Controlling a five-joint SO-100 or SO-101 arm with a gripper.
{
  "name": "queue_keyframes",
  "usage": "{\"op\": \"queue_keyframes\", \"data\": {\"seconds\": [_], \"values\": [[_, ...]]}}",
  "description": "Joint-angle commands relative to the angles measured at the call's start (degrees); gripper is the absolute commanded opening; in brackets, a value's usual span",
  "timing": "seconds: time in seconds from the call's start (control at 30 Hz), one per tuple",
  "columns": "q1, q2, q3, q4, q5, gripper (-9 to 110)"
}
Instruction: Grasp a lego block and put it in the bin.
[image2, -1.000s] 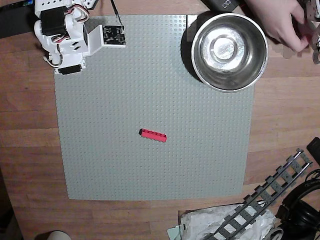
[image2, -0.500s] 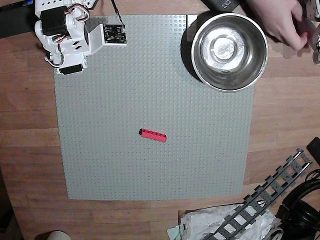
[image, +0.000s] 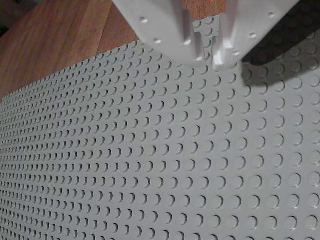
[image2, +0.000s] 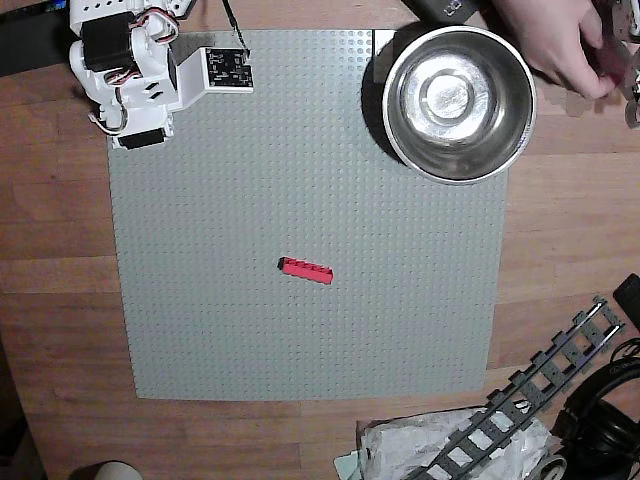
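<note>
**Gripper hangs over bare studs, red brick lies mid-plate**

White gripper (image: 207, 55) fingers enter the wrist view from the top edge, their tips set slightly apart with a narrow gap between them and nothing held there; they hover just above the studded surface and cast a dark shadow to the right.

Largest of all is the wooden table (image2: 60, 330), which shows around every side of the grey baseplate (image2: 300, 200) in the overhead view. The baseplate fills nearly the whole wrist view too, with a strip of wood at the upper left.

At the upper left of the overhead view sits the white arm (image2: 135, 70), folded over the baseplate's corner. The bin (image2: 405, 135), a shiny steel bowl, rests on the baseplate's upper right corner, its rim reaching past the edge. A person's hand (image2: 550, 45) is just beside it at the top right, on the table.

Dark grey track pieces (image2: 540, 385) and crumpled plastic lie at the lower right.

The lego block (image2: 306, 269), small and red, lies flat near the baseplate's middle, slightly tilted, well apart from both bin and arm.
</note>
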Motion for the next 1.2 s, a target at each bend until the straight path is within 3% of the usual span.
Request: {"op": "queue_keyframes", "data": {"seconds": [0.0, 1.17], "values": [[0.1, 1.1, -0.2, 0.6, -0.2, 0], [-1.0, 1.1, 0.0, 0.1, -0.1, 0]]}}
